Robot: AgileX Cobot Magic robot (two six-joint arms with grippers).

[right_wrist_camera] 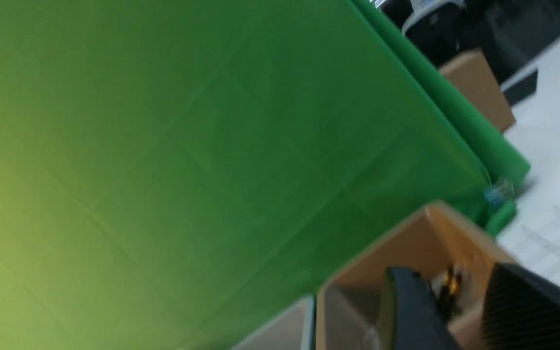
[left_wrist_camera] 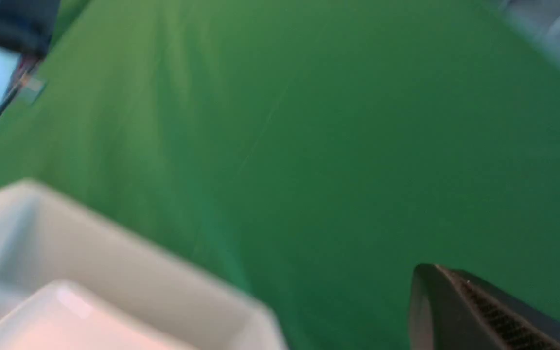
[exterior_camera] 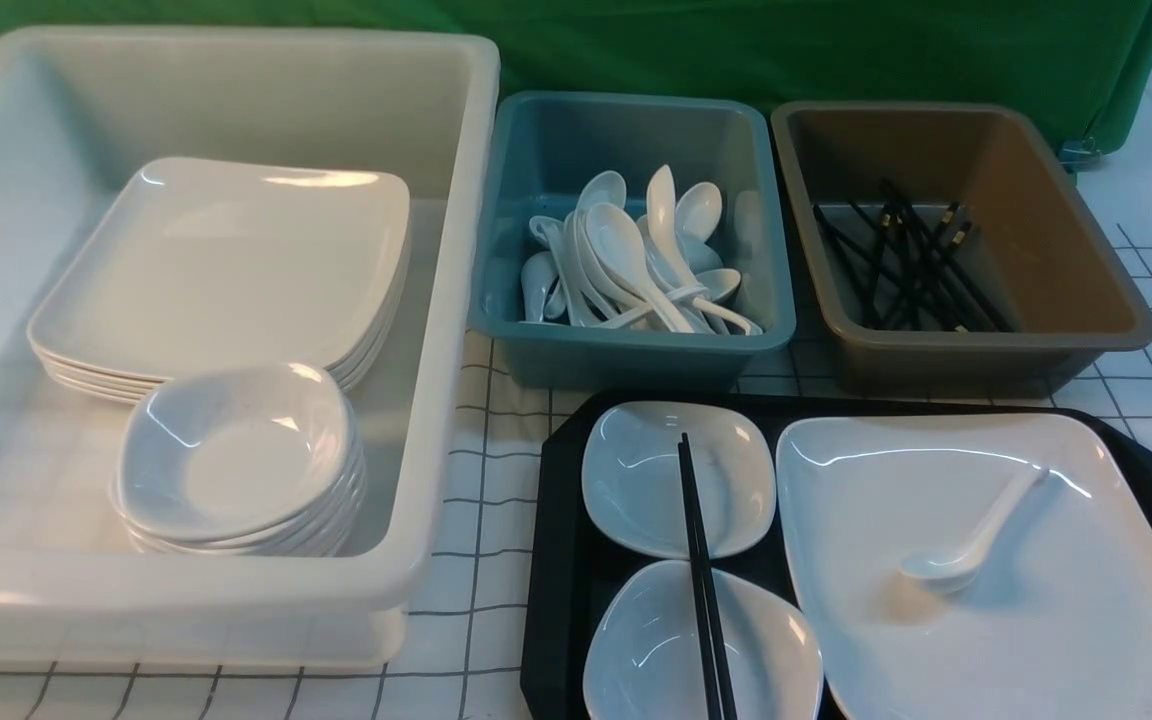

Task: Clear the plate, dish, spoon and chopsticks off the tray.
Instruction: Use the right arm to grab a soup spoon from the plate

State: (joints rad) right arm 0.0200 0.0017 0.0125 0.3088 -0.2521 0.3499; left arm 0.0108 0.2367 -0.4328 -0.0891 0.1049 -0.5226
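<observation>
Gridded tablecloth, green backdrop. On the tray: plate bearing the spoon; chopsticks across far dish and near dish. We judge clearing unstarted. Left gripper closed, right gripper parted, both empty; next, we descend to the tray.

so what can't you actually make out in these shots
front view: the near small white rounded-square dish, pair of thin black chopsticks and big black plastic tray run off the bottom edge
front view: neither arm shows
left wrist view: blurred; the left tool is clipped by the frame corner
right wrist view: blurred; the right tool covers part of the brown plastic tub
</observation>
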